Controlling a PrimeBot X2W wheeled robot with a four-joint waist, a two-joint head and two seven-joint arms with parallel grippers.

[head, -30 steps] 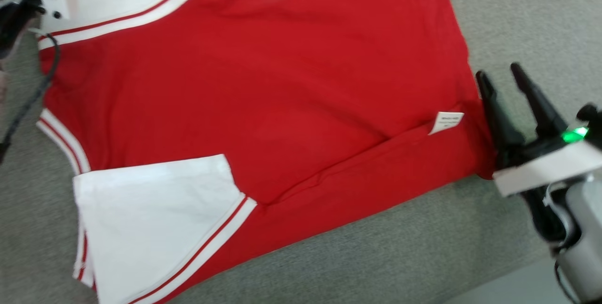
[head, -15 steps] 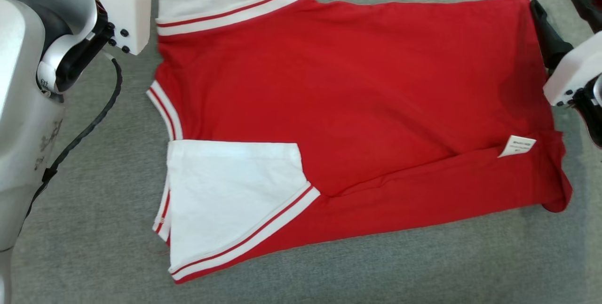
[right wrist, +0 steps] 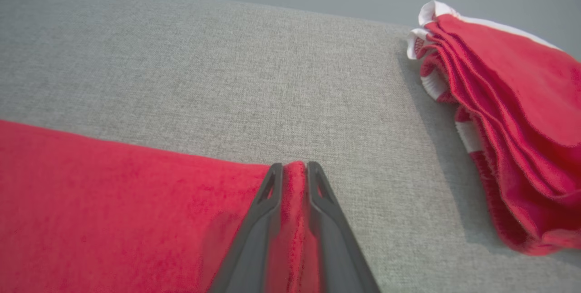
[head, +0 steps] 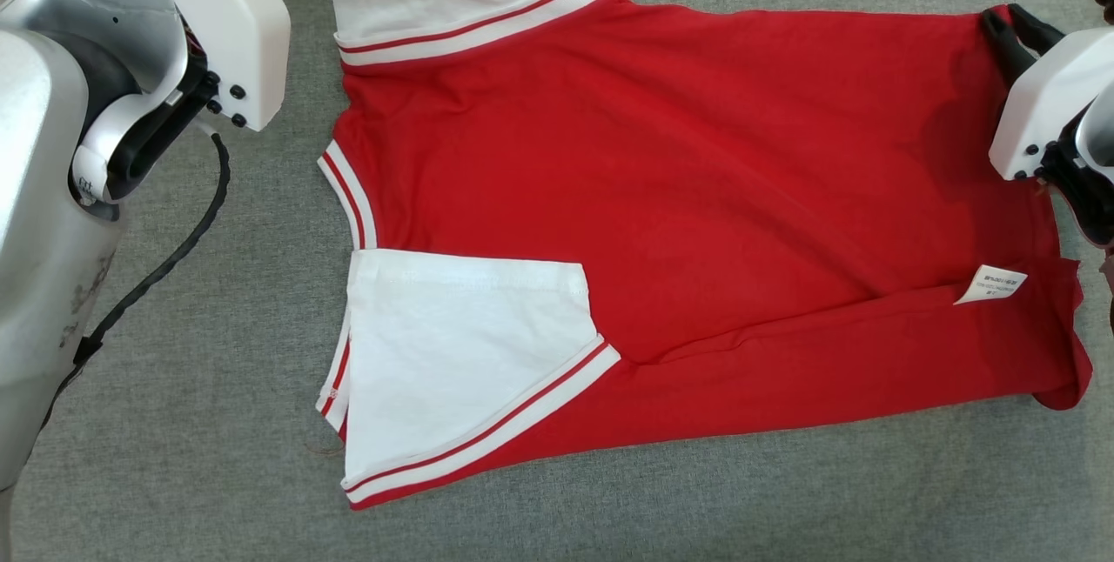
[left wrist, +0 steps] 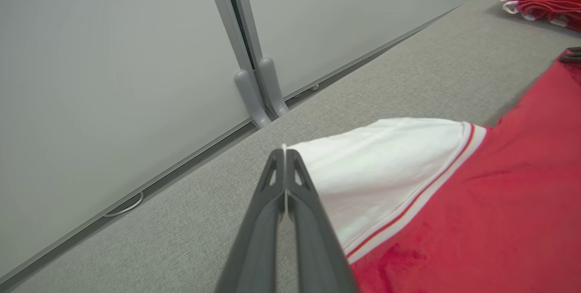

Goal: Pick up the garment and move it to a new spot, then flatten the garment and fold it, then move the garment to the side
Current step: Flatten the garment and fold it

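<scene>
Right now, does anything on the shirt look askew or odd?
Yes. On the shirt, the near edge looks folded over in a long strip, baring a white label, and the hem corner beside it curls up.

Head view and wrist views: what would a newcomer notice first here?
A red garment with white sleeves lies spread across the grey surface. The left gripper pinches a white sleeve edge, and the right gripper pinches a red hem corner. A stack of folded red garments sits beyond that corner.

Grey fabric surface (head: pixel 174 458) meets pale wall panels (left wrist: pixel 100 57) split by a grey post (left wrist: pixel 243 48).
</scene>
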